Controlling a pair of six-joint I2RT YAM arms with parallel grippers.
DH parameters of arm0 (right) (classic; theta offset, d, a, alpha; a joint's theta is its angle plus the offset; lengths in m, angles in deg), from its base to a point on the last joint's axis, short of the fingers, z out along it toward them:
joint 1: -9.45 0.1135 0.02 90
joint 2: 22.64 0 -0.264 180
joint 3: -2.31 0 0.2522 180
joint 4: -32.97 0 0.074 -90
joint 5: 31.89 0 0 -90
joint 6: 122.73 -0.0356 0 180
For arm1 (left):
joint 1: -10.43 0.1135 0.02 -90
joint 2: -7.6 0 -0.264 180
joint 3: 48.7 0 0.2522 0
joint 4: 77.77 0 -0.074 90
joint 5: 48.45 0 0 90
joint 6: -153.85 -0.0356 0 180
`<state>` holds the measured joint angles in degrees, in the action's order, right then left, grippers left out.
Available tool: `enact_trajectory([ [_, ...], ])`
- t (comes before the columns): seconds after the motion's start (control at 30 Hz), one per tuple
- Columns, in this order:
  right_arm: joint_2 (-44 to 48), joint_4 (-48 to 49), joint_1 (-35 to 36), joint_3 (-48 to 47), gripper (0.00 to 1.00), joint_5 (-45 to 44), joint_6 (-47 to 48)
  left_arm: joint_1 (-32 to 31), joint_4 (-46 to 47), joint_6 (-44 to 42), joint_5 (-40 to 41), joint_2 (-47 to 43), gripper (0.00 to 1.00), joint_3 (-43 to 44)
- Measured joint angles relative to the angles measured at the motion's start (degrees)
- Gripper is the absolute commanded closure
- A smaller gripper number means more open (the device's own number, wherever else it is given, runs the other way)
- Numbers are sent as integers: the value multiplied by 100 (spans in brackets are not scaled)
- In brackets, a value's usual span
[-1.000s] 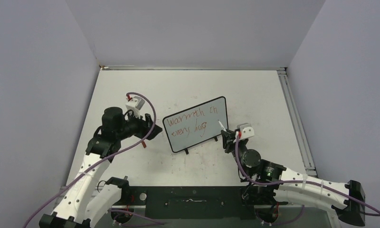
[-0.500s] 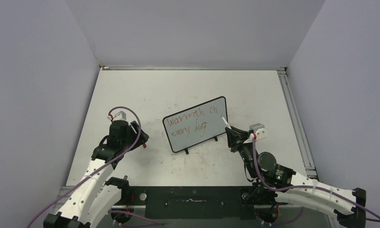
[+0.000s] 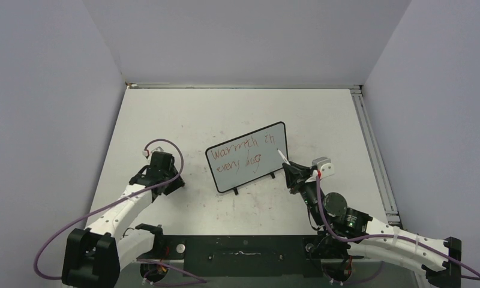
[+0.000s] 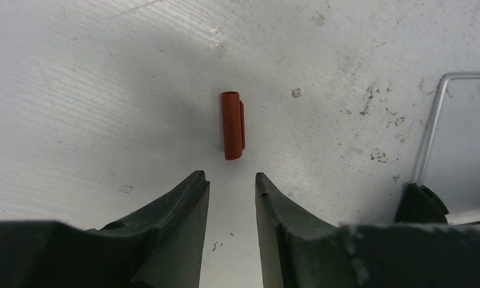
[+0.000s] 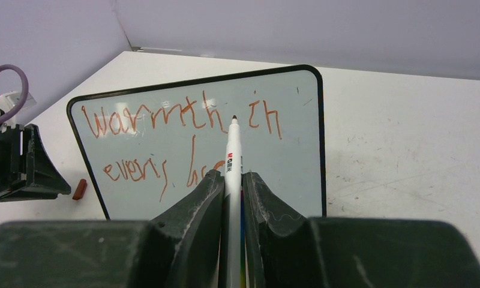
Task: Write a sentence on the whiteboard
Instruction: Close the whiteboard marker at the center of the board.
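The whiteboard (image 3: 242, 177) stands tilted at mid-table on two black feet. The sentence (image 3: 243, 153) runs across it in two lines of red handwriting, also legible in the right wrist view as the sentence (image 5: 165, 123) on the whiteboard (image 5: 288, 171). My right gripper (image 3: 293, 171) is shut on a white marker (image 5: 233, 150), whose uncapped tip points at the board's right part just short of its surface. My left gripper (image 4: 230, 177) hangs low over the table left of the board, jaws slightly apart and holding nothing. A red marker cap (image 4: 232, 125) lies just beyond its fingertips.
One black foot (image 4: 420, 204) and the lower left corner of the board's frame (image 4: 437, 102) show at the right of the left wrist view. Grey walls close in the table on three sides, and a metal rail (image 3: 375, 156) runs along its right edge.
My left arm has dropped and drawn back toward the table, its jaws narrowing. My right gripper with the marker has barely moved and holds near the board's right edge.
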<state>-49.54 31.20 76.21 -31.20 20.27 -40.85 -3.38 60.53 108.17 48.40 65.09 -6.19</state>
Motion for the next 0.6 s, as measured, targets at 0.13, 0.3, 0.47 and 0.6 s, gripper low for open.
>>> enact_trajectory([
  [0.13,-37,24,0,17,95,20,-2,0,81,-125,59,516,73,76],
  [0.3,-101,42,0,26,95,39,-4,0,87,-269,155,1025,76,317],
  [0.47,-103,81,0,92,95,39,-4,-24,155,-356,195,1353,76,529],
  [0.6,-107,85,0,103,95,42,-7,-96,151,-431,210,1530,77,599],
])
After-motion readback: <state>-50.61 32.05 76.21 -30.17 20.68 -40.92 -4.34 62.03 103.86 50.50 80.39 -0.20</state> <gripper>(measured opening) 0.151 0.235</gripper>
